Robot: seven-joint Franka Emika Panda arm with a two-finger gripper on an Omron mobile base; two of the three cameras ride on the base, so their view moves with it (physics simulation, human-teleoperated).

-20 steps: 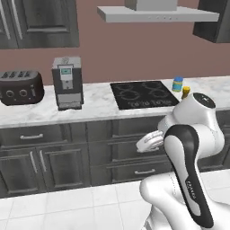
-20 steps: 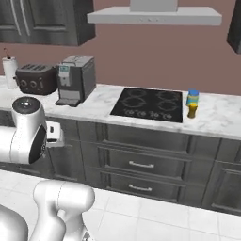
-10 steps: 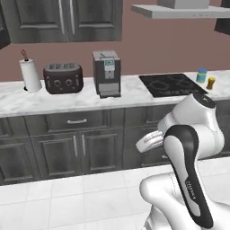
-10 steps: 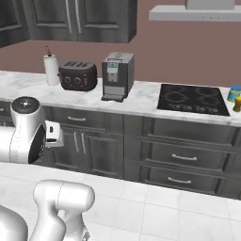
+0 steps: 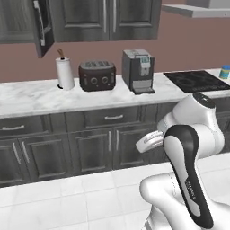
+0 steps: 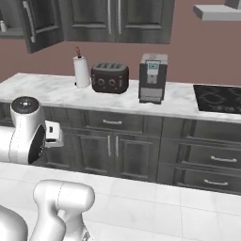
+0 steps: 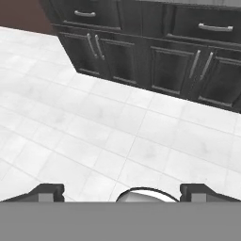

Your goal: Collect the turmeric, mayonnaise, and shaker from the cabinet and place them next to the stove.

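Note:
The cabinet stands with its door (image 5: 41, 28) swung open at the upper left, also seen as the cabinet door (image 6: 39, 24) in the right base view. A tiny pale shaker (image 6: 3, 26) sits on its shelf at the frame's edge. The stove (image 5: 196, 81) lies at the far right of the counter, with the blue-lidded mayonnaise (image 5: 225, 72) beside it at the picture's edge. The turmeric is out of view. My gripper (image 7: 124, 193) hangs low in front of the base, open and empty, facing the floor tiles and the lower cabinet doors.
On the marble counter (image 5: 31, 96) stand a paper towel roll (image 5: 65, 74), a dark toaster (image 5: 97, 76) and a grey coffee machine (image 5: 138, 71). Lower drawers and doors (image 6: 113, 146) run beneath. The range hood (image 6: 216, 10) hangs at the upper right.
The base has driven left along the counter: the stove slid to the right edge, and the open cabinet came into view. The arm's pose is unchanged.

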